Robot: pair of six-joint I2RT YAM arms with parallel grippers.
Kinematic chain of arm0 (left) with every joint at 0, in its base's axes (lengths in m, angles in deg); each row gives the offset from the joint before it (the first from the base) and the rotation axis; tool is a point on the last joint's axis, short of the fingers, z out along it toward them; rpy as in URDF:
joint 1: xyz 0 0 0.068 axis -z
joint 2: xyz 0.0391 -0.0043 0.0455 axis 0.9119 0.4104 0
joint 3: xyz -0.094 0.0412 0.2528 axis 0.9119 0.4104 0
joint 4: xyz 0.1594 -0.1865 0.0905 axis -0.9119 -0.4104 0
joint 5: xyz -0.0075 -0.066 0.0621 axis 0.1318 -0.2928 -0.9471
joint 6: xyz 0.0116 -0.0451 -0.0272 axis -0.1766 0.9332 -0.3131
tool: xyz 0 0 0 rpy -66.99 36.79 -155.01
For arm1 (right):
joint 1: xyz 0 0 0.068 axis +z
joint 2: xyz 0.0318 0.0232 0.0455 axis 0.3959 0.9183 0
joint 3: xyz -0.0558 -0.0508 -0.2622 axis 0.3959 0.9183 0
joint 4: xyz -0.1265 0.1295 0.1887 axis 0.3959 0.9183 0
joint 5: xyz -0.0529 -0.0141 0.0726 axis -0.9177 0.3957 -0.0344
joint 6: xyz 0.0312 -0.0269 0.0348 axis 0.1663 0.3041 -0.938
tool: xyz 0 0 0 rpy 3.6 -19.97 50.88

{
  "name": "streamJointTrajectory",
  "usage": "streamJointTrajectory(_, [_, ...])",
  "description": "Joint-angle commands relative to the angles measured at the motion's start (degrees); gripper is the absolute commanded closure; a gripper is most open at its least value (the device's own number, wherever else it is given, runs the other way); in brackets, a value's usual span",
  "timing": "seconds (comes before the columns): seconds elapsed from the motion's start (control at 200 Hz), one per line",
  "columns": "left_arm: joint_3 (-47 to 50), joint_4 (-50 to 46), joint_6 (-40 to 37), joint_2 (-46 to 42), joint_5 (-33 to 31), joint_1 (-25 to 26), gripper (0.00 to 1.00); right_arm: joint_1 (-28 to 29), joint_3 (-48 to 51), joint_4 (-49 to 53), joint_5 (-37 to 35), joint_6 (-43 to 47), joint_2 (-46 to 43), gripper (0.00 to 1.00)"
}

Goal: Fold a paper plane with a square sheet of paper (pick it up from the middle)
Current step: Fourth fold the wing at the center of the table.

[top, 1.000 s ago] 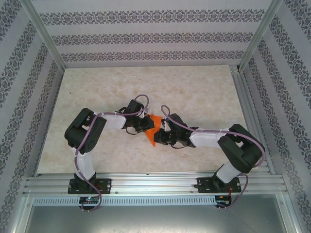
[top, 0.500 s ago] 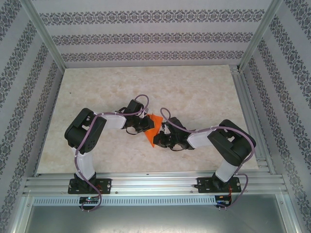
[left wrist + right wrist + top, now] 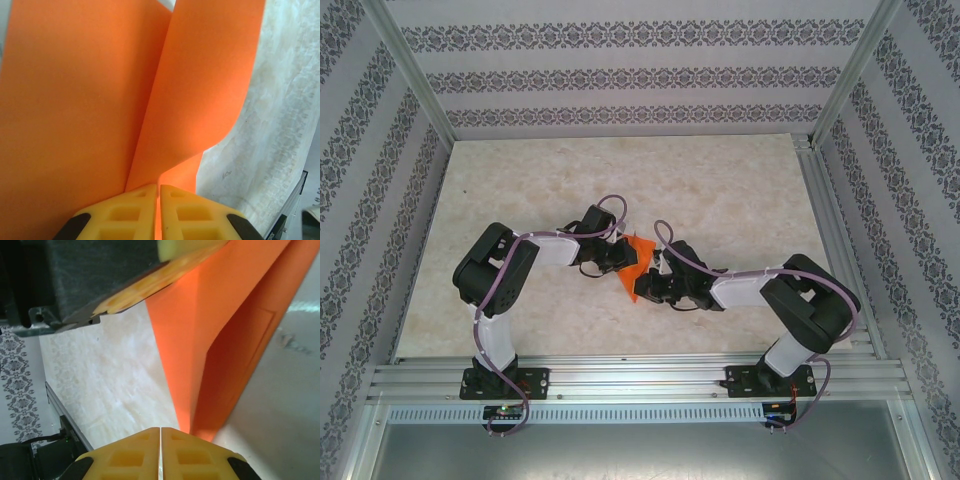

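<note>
The orange sheet of paper (image 3: 636,265) is folded and held up off the table between the two wrists at mid-table. My left gripper (image 3: 620,256) is shut on it: in the left wrist view orange shows in the seam of the yellow fingertips (image 3: 159,187), and two folded flaps of the sheet (image 3: 100,100) rise from there. My right gripper (image 3: 649,285) is at the sheet's lower corner. In the right wrist view its fingertips (image 3: 160,430) are shut, with the paper (image 3: 220,325) ending just right of the seam, not in it.
The beige marble-pattern tabletop (image 3: 720,190) stretches around both arms. Aluminium frame rails run along the near edge (image 3: 640,375) and the right side (image 3: 835,230). Patterned walls enclose the table. The left gripper's finger (image 3: 150,285) hangs close over the right wrist camera.
The right arm's elbow swung a little left, then back right. Its gripper stayed by the paper's lower corner. The left arm and the paper held still.
</note>
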Motion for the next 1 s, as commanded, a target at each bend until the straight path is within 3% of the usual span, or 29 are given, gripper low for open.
streamJointTrajectory(0.0, [0.05,-4.00,-1.20,1.36,-2.28,0.72,0.87,1.47,-0.55,0.86,-1.54,-0.28,0.98,0.90])
streamJointTrajectory(0.245, [0.03,-4.12,-1.30,1.39,-2.01,0.71,0.87,3.11,-1.61,4.91,-5.45,0.08,6.27,0.91])
streamJointTrajectory(0.399, [-0.10,-4.20,-1.44,1.40,-1.97,0.72,0.87,3.10,-0.84,2.23,-3.17,-0.84,7.90,0.91])
streamJointTrajectory(0.544, [-0.20,-4.50,-1.48,1.18,-2.11,0.75,0.87,1.75,-0.82,3.99,-3.61,-0.53,0.06,0.91])
streamJointTrajectory(0.669, [0.16,-4.06,-1.22,0.98,-1.94,0.70,0.87,-1.63,-2.70,16.54,-12.49,4.19,-9.41,0.90])
streamJointTrajectory(0.749, [0.30,-3.37,-1.00,0.94,-1.60,0.73,0.87,-4.27,-2.26,21.03,-17.68,5.29,-13.58,0.84])
streamJointTrajectory(0.839, [0.00,-3.16,-0.80,1.00,-1.23,0.72,0.87,-6.23,-1.07,20.64,-18.45,4.61,-14.90,0.81])
streamJointTrajectory(0.994, [-0.39,-3.59,-1.11,1.09,-1.18,0.66,0.87,-5.80,-2.60,16.60,-13.63,4.82,-11.64,0.81])
